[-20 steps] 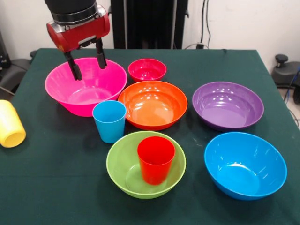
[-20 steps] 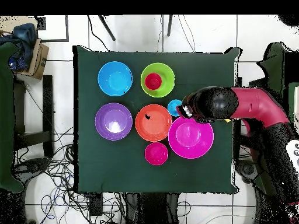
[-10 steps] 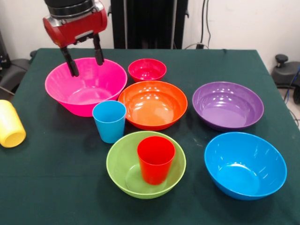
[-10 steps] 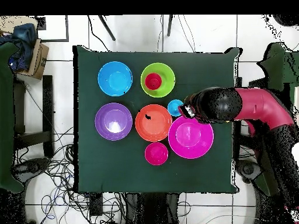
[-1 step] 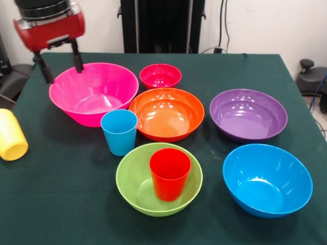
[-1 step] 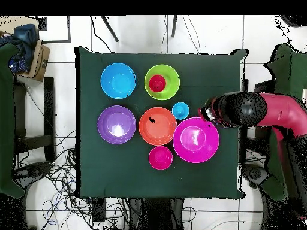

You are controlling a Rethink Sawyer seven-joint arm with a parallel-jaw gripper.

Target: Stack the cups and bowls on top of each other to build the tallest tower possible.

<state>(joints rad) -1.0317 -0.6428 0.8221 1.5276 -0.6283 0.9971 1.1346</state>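
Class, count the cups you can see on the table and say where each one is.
3. The red cup stands inside the lime green bowl; the light blue cup stands upright between the pink and green bowls; a yellow cup lies on its side at the table's edge. Others may be hidden.

The hand [image 5: 60,68] has drawn off the big pink bowl [image 5: 94,97]. A second ago its two fingers hung spread over the bowl's inside, near the rim on the robot's side; half a second ago they still stood over that same rim. Now the hand sits past the bowl's outer edge, fingers still apart and holding nothing, one fingertip outside the rim and the other just over it. From overhead, the arm [image 6: 264,114] has pulled back off the bowl toward the surface's edge.
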